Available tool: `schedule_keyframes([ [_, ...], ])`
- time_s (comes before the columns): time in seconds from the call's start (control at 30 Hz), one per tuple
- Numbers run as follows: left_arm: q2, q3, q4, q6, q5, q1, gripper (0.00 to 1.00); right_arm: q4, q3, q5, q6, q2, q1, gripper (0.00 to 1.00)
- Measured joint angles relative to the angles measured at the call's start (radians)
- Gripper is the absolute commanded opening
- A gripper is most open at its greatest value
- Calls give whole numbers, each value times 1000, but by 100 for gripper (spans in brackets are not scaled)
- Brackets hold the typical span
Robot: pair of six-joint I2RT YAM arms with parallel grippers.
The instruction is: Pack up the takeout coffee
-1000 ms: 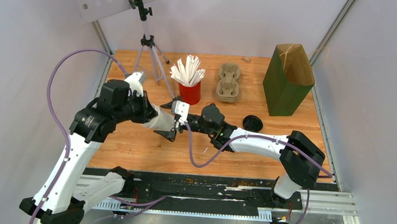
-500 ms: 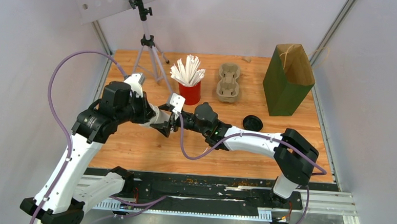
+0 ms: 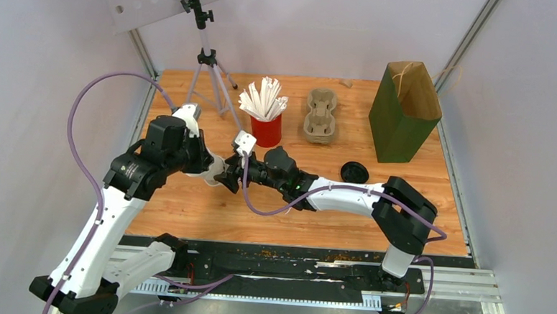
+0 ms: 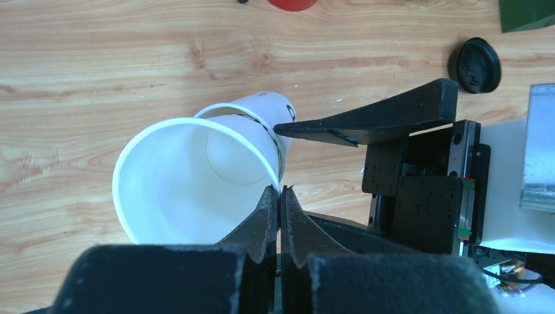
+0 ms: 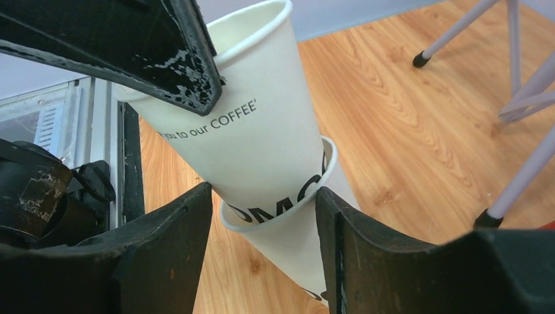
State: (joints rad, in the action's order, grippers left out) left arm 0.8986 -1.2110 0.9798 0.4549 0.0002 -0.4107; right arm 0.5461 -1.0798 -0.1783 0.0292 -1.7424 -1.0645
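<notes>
On my feed the two white paper cups are nested and tilted over the wooden table [image 3: 186, 210], just in front of the red cup of straws [image 3: 265, 127]. The inner cup [image 5: 242, 118], printed "to our COFFEE", sits partway down inside the outer cup [image 5: 294, 261] and shows large dark letters just above that cup's rim. My left gripper [image 4: 280, 193] is clenched on the inner cup's rim, its fingers pressed together there, with the cup's open mouth facing the left wrist camera. My right gripper [image 5: 263, 191] comes in from the opposite side with one finger on each side of the outer cup, close up against its rim. I cannot tell whether those fingers are pressing on the paper or only standing beside it. A black lid [image 3: 354, 172] lies flat on the table well to the right of the cups, near the foot of the green paper bag [image 3: 403, 113]. The beige pulp cup tray [image 3: 321, 116] sits at the back between the straws and the bag, and a tripod [image 3: 210, 67] stands at the back left
</notes>
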Motion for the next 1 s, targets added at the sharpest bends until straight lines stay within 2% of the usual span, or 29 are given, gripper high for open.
schedule_keyframes([
  [0.4,10,116,-22,-8,-28,0,0,-11,27,41,103,-57,1,58],
  [0.6,16,114,-26,-11,-30,0,0,-19,60,95,127,-56,6,57],
  [0.73,35,58,8,-20,-53,0,0,-51,63,111,127,-32,8,60],
  [0.9,53,-66,55,-55,-71,0,0,-206,48,122,122,72,8,71],
  [1.0,69,-131,74,-76,-40,0,0,-383,6,158,117,185,8,75],
])
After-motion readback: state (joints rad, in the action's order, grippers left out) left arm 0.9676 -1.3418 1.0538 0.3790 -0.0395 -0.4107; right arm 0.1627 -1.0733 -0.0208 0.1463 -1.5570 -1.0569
